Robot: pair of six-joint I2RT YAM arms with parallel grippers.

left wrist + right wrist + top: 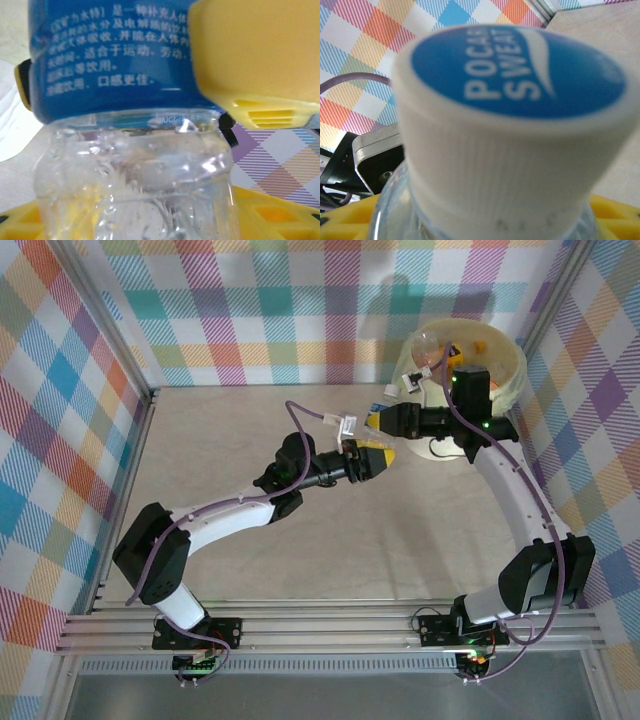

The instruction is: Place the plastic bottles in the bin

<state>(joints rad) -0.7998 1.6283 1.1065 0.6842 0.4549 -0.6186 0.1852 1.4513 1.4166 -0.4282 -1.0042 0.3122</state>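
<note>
The beige desk carries the large round cream-white bin at 1 o'clock, with other plastic bottles inside. Near 8 o'clock from it, the left pincer grips the clear blue-labelled plastic bottle at its lower body. The right pincer sits at the label; if it squeezes, I cannot tell. The white cap faces its camera.

Left wrist view: my blue-labelled bottle is cut off top and bottom. Right wrist view: white cap blurred, body below cropped.
</note>
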